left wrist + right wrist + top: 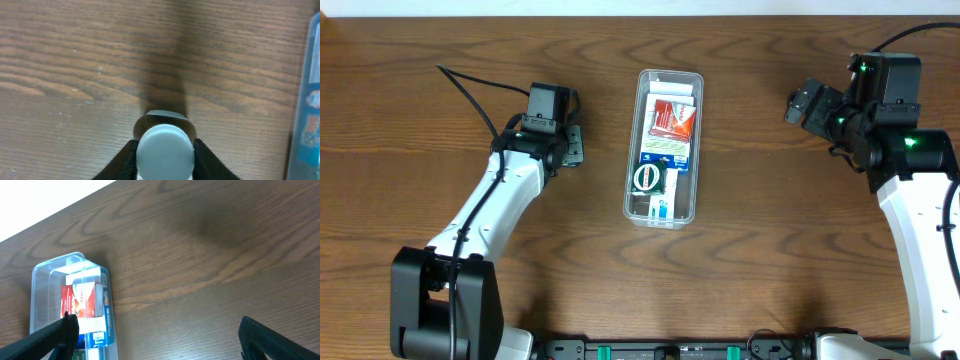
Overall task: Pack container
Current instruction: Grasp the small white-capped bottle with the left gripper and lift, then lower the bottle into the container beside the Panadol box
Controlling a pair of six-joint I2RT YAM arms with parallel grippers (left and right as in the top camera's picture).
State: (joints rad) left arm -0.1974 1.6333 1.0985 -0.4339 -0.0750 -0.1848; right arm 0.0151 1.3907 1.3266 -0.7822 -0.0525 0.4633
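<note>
The clear plastic container [633, 150] lies lengthwise at the table's middle. It holds a red box [672, 120], a green round item [649, 179] and a blue-and-white box [662, 207]. My left gripper [571, 148] is to the left of the container and apart from it. In the left wrist view it [165, 167] is closing on a small object with a pale round cap [165, 150], just above the table. My right gripper [801, 104] is open and empty, well to the right of the container. The right wrist view [160, 340] shows the container's end [42, 275] at the left.
The wooden table [770, 230] spreads around the container. The container's wall [312, 100] shows at the right edge of the left wrist view. A black cable [470, 90] runs behind the left arm. The table's far edge [60, 215] shows in the right wrist view.
</note>
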